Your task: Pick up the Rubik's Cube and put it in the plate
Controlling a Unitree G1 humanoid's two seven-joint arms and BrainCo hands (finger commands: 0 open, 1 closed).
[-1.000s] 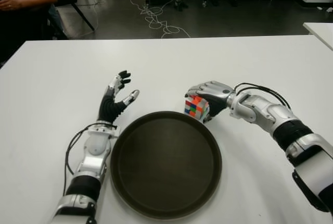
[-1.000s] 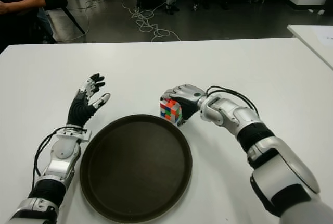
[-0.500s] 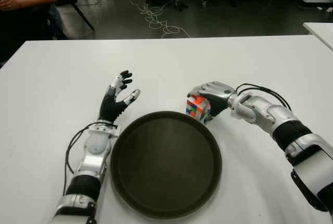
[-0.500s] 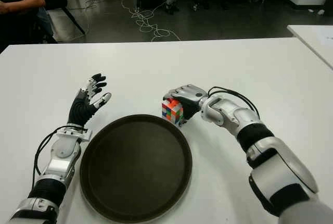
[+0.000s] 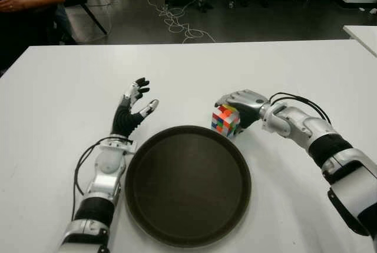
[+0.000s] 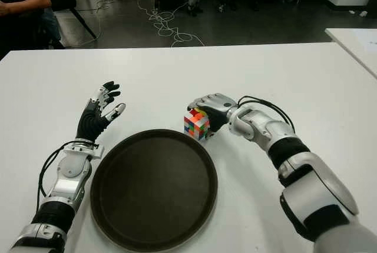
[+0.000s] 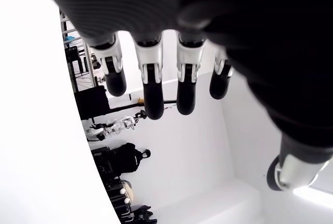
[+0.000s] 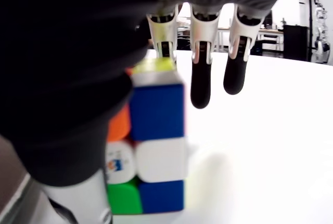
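Note:
The Rubik's Cube [image 5: 225,120] stands tilted just beyond the far right rim of the dark round plate [image 5: 187,185]. My right hand [image 5: 237,107] comes over it from the right and is shut on it. In the right wrist view the cube [image 8: 156,146] sits between thumb and index finger, while the other fingers [image 8: 200,78] reach past it. A shadow lies on the white table under it. I cannot tell if it touches the table. My left hand [image 5: 133,107] shows left of the plate, raised with fingers [image 7: 156,83] spread and holding nothing.
The white table [image 5: 65,94] stretches wide around the plate. A person [image 5: 26,0] sits beyond its far left corner. Loose cables [image 5: 177,20] lie on the dark floor behind. Another white table's corner [image 5: 362,32] shows at the far right.
My right hand has shifted slightly to the right with the cube, and the cube has turned a little in the grasp. The left hand has barely moved.

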